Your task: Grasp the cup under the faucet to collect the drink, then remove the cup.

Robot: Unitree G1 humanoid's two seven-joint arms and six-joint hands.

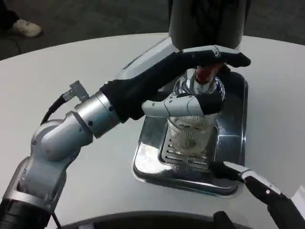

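A clear ribbed glass cup (188,134) stands upright on the slotted grate of the chrome drip tray (233,143), directly under the faucet (198,83) with its red handle (207,74). My left hand (190,78) reaches in from the left. Its dark fingers (214,55) lie over the top of the faucet handle, and its thumb (186,106) crosses in front just above the cup's rim, so the faucet sits between them. My right hand (259,186) is at the right, well above the table near the tray's front corner, holding nothing, with no fingertip touching the tray edge.
The dark dispenser body (207,21) rises behind the faucet. The white round table (86,71) spreads to the left and its edge curves near the bottom. A white shoe (26,27) lies on the floor far left.
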